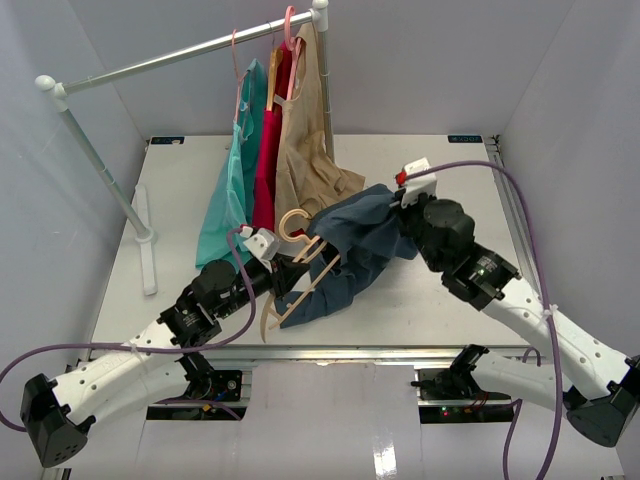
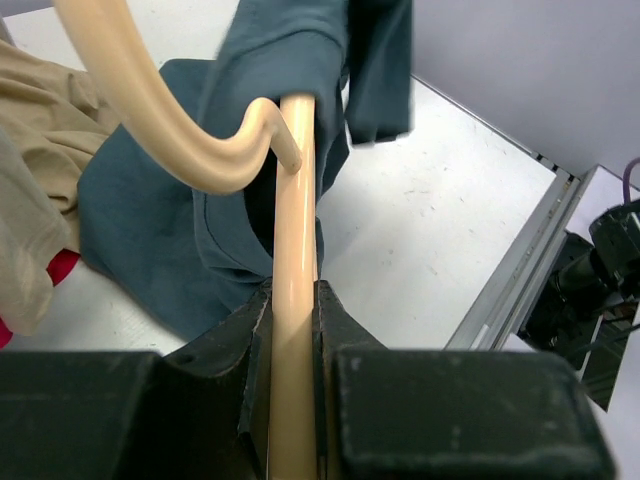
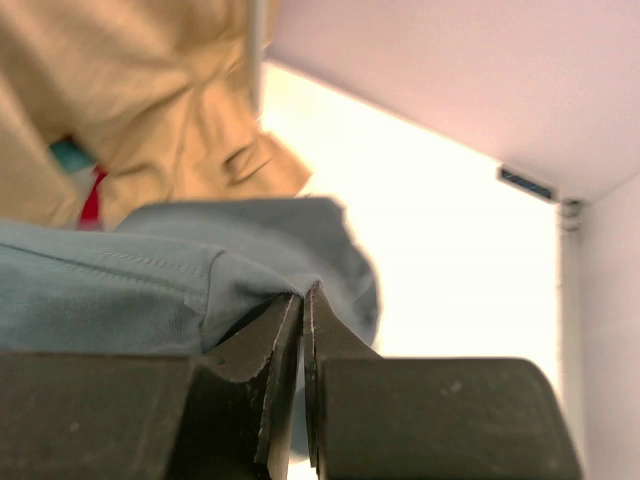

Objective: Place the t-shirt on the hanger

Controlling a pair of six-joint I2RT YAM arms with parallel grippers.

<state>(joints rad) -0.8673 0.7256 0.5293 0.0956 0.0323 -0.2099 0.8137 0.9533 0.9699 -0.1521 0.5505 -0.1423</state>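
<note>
The slate-blue t-shirt (image 1: 350,250) lies bunched at the table's middle, lifted at its right end. The tan hanger (image 1: 300,268) with its peach hook (image 1: 292,222) sits tilted at the shirt's left edge, one arm reaching into the cloth. My left gripper (image 1: 282,270) is shut on the hanger's arm (image 2: 296,300); the hook (image 2: 170,130) curves up to the left and the t-shirt (image 2: 290,60) drapes over the arm's far end. My right gripper (image 1: 405,205) is shut on a fold of the t-shirt (image 3: 200,280), pinched between the fingertips (image 3: 285,320).
A rail (image 1: 180,55) crosses the back, carrying a turquoise garment (image 1: 232,190), a red one (image 1: 268,150) and a beige one (image 1: 310,150) on pink-hooked hangers. The beige garment (image 3: 130,90) hangs close behind the shirt. The rail's white foot (image 1: 147,240) lies at left.
</note>
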